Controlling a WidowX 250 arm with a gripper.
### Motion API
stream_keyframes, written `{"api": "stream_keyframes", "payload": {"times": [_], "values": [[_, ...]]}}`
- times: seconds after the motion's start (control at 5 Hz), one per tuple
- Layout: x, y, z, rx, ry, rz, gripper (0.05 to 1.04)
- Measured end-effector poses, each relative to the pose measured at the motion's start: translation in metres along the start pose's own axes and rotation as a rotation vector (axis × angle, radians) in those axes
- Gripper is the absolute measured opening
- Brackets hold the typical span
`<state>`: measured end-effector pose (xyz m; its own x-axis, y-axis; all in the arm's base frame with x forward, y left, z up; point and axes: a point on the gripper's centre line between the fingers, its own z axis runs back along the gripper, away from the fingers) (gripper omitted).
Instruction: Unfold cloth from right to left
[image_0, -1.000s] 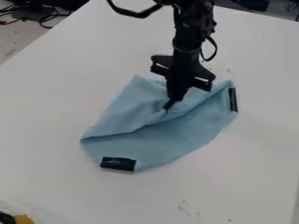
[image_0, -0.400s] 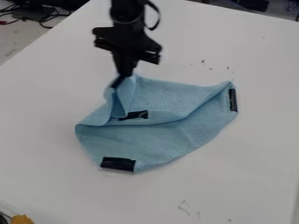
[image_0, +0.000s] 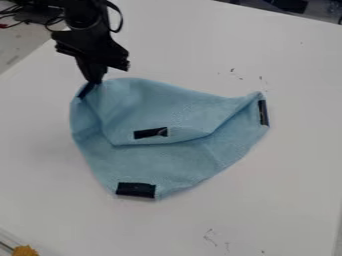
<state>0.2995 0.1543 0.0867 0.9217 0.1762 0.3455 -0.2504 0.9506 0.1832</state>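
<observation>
The black gripper is at the upper left of the view, shut on the upper left edge of the light blue cloth. From there the cloth spreads right and down over the table, with a fold crossing its middle. Black tape pieces mark it: one near the centre, one at the bottom corner and one at the right corner. The fabric around the fingertips is raised and curved.
The white table lies under the cloth, with small dark marks behind it and near the front. A yellow-orange object sits at the bottom left corner. Dark cables lie beyond the table's upper left edge.
The gripper has moved left and slightly up across the view, pulling the cloth's held part along. The cloth's left side is spread wider, and the middle tape piece has come into sight.
</observation>
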Motion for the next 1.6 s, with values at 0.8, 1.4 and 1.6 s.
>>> {"api": "stream_keyframes", "payload": {"times": [0.8, 1.4, 1.6], "values": [[0.005, 0.010, -0.024, -0.029, 0.008, -0.031, 0.552], [0.004, -0.009, -0.002, 0.000, 0.069, -0.077, 1.011], [0.016, -0.049, 0.011, -0.035, 0.076, -0.120, 1.008]]}}
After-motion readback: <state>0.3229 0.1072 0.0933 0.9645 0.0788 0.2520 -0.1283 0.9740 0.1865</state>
